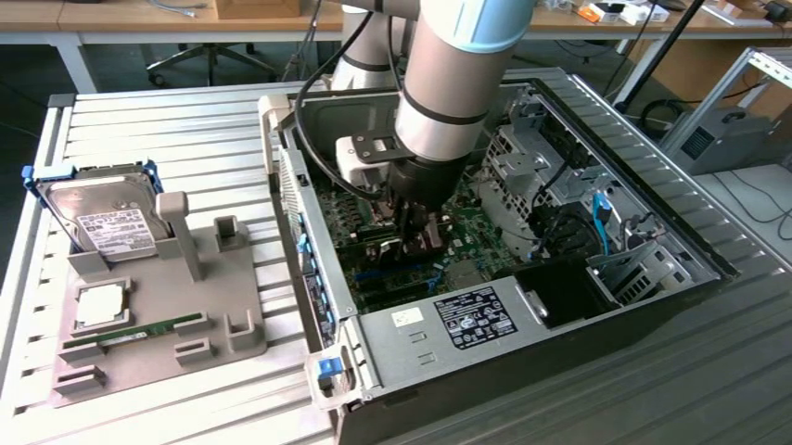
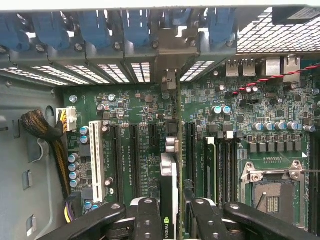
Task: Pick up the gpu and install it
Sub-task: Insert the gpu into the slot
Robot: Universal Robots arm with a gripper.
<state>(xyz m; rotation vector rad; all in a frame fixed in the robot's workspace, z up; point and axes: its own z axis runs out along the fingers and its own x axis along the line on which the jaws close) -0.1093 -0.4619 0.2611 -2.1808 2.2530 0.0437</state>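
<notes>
The gpu (image 2: 169, 172) stands on edge between my fingers, its black face and green logo close to the camera. Its silvery bracket (image 2: 170, 80) reaches up to the open slot in the case's rear wall. My gripper (image 2: 172, 217) is shut on the gpu, with one black finger (image 2: 146, 215) on each side of it. The card runs along the motherboard (image 2: 145, 107) between two long black slots; whether it is seated I cannot tell. In the exterior view my gripper (image 1: 410, 232) is deep inside the open computer case (image 1: 495, 324), right above the green board.
Blue slot latches (image 2: 95, 27) line the rear wall. A white slot (image 2: 96, 152), a braided cable bundle (image 2: 42, 127) and the processor socket (image 2: 272, 195) flank the card. At the exterior view's left, a grey fixture (image 1: 229, 343) carries a hard drive (image 1: 106, 222) and a green memory stick (image 1: 130, 336).
</notes>
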